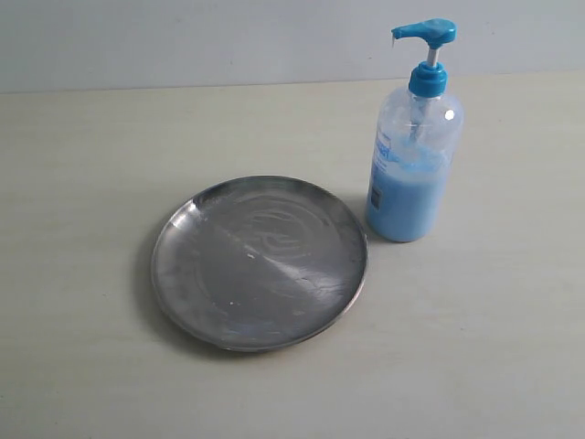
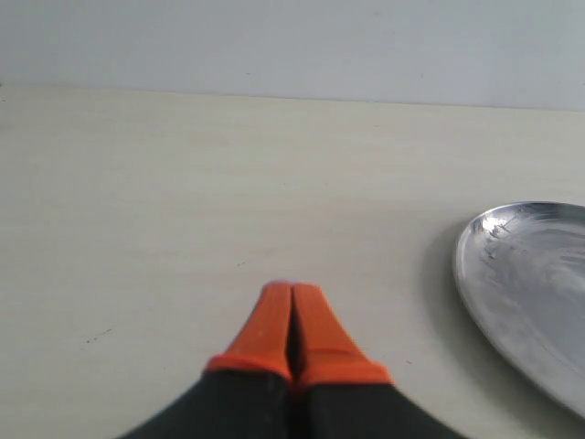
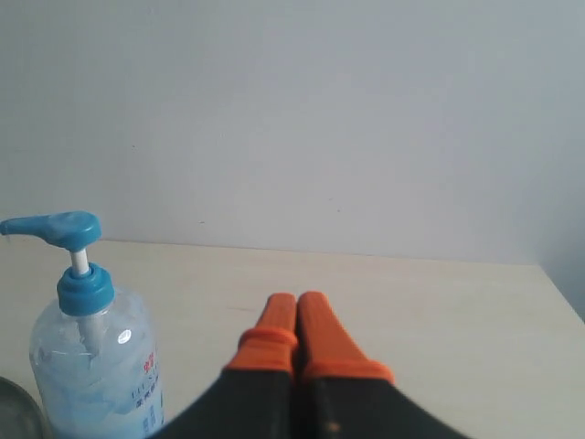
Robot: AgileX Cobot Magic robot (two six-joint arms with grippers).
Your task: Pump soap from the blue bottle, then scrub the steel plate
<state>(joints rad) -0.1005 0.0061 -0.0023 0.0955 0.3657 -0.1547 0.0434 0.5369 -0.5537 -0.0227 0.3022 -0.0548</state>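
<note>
Standing upright toward the far edge of the surface [image 1: 91, 137], bottle [image 1: 413, 174] is just beside the plate [image 1: 259, 262], pump head [image 1: 425, 33] turned plate-ward, probably so a press drops soap onto the steel; plate lies flat nearer the middle, no blue blob seen on it. Left pincer [image 2: 291, 289] closed, empty, well above bare surface, apart from plate rim. Right pincer [image 3: 295, 298] closed, empty, near bottle without touching it; shut tips likely suit pushing the pump down rather than gripping, so pumping looks not yet begun.
</note>
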